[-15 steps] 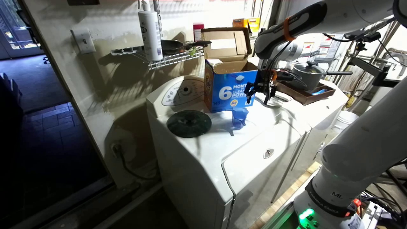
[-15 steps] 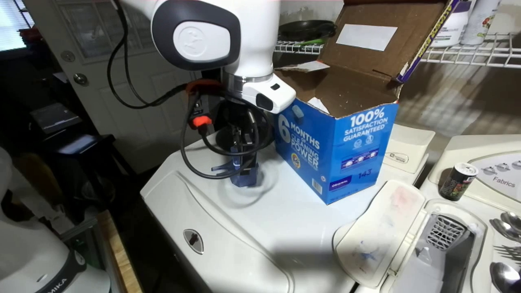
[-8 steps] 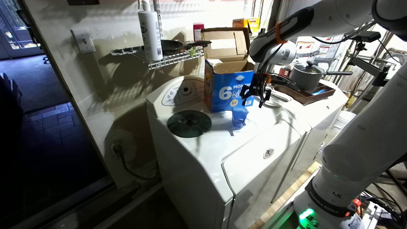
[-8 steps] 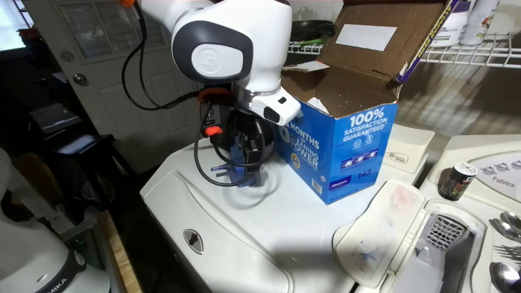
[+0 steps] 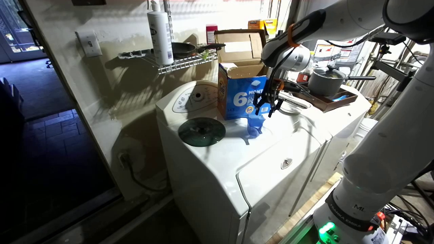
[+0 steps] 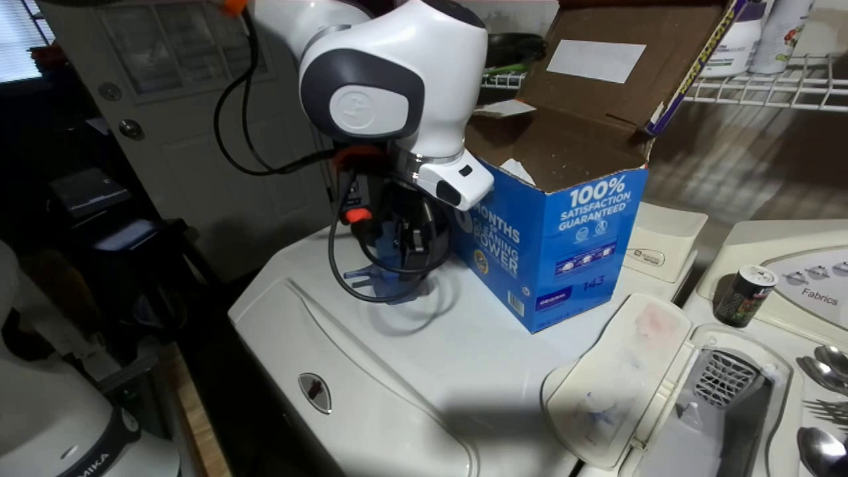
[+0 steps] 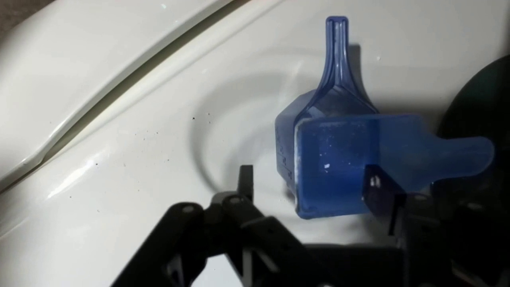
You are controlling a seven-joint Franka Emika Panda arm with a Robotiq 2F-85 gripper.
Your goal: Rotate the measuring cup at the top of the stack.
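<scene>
Gripper (image 7: 310,184) is hanging above the blue plastic measuring cup (image 7: 332,171), its black fingers (image 7: 246,181) standing spread: in the wrist view, one is showing to the left of the measuring cup and the other is overlapping the bowl's handle side. I cannot tell whether that finger is touching. The measuring cup is resting at the top of the stack (image 5: 254,130), its opening facing the gripper. Beneath it, a second blue cup (image 7: 287,135) is pointing its handle roughly at a right angle to the upper one. In an exterior view, a blue cardboard carton (image 5: 244,93) is standing open just behind the measuring cup, and a dark green round disc (image 5: 201,132) is lying left of the measuring cup.
</scene>
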